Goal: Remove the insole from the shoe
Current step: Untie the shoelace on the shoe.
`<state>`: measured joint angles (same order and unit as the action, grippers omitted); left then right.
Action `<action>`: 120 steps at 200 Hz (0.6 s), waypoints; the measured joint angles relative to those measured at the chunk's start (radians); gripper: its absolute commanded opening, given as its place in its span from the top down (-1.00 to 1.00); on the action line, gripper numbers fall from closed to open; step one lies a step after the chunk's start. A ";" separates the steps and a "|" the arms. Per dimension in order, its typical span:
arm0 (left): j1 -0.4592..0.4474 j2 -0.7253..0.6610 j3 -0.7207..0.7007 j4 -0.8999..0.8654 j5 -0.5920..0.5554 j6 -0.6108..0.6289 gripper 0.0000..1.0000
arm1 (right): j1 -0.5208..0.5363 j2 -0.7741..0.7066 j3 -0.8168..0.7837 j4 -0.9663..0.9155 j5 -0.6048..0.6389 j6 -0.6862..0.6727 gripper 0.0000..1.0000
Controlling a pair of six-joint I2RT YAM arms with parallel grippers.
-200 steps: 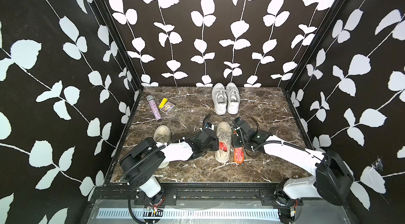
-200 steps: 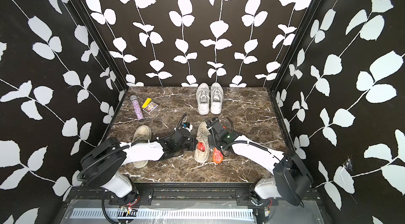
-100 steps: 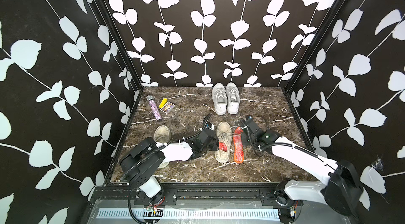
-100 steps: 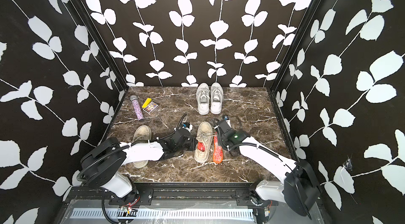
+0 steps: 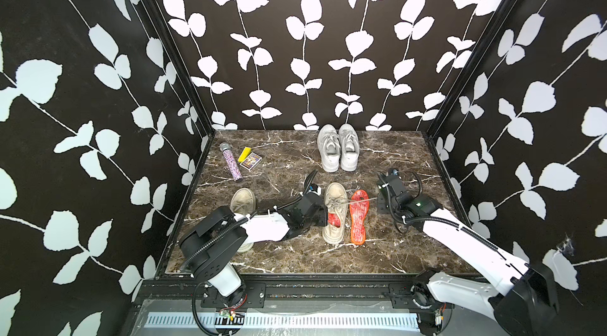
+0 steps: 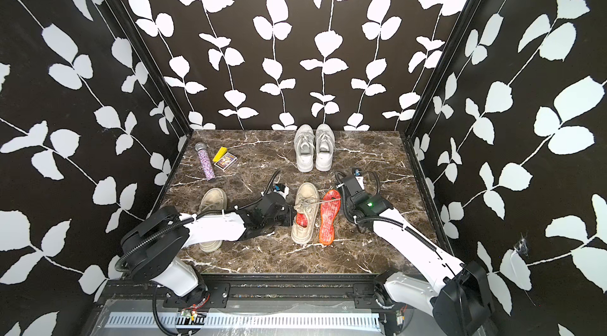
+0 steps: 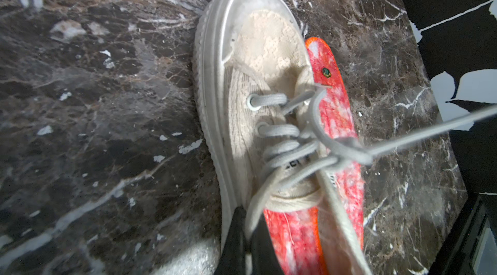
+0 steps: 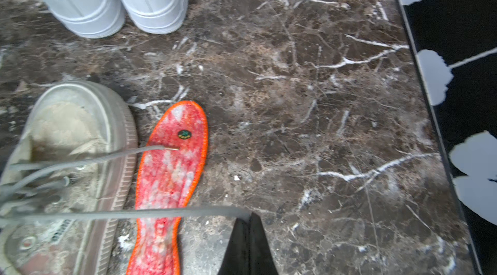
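Against the back wall, on the marble table [image 5: 397, 160], a pair of white sneakers [image 5: 338, 148] is set; a glitter tube [image 5: 232, 161] and a card box [image 5: 251, 160] are seen near the left edge. Just right of the beige sneaker [image 5: 335, 206], the red insole [image 5: 358, 217] is laid flat on the table, outside the shoe, and is crossed by a taut shoelace [image 8: 161, 213]. That lace is pinched in the right pincer [image 8: 248, 222], whose arm is reached in low. The left pincer [image 7: 246, 233] is pressed together on the sneaker's side wall, its arm stretched low over a second beige shoe [image 5: 242, 201].
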<state>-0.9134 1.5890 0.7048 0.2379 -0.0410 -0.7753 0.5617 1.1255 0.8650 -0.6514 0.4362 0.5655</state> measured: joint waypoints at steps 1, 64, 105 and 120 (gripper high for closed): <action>0.000 0.000 0.000 0.000 0.000 0.000 1.00 | -0.001 0.000 0.000 -0.002 0.000 0.001 1.00; 0.000 0.000 0.000 0.000 0.001 0.005 1.00 | -0.028 -0.007 0.014 -0.047 0.012 0.033 0.92; 0.000 0.000 0.000 0.000 0.007 0.020 1.00 | -0.028 0.011 0.014 -0.039 -0.020 0.012 0.14; 0.000 0.000 0.000 0.001 0.007 0.025 1.00 | -0.028 0.011 0.014 -0.022 -0.058 -0.011 -0.05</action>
<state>-0.9134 1.5890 0.7048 0.2386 -0.0341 -0.7506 0.5335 1.1366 0.8795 -0.6735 0.3786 0.5549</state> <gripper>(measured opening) 0.051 0.476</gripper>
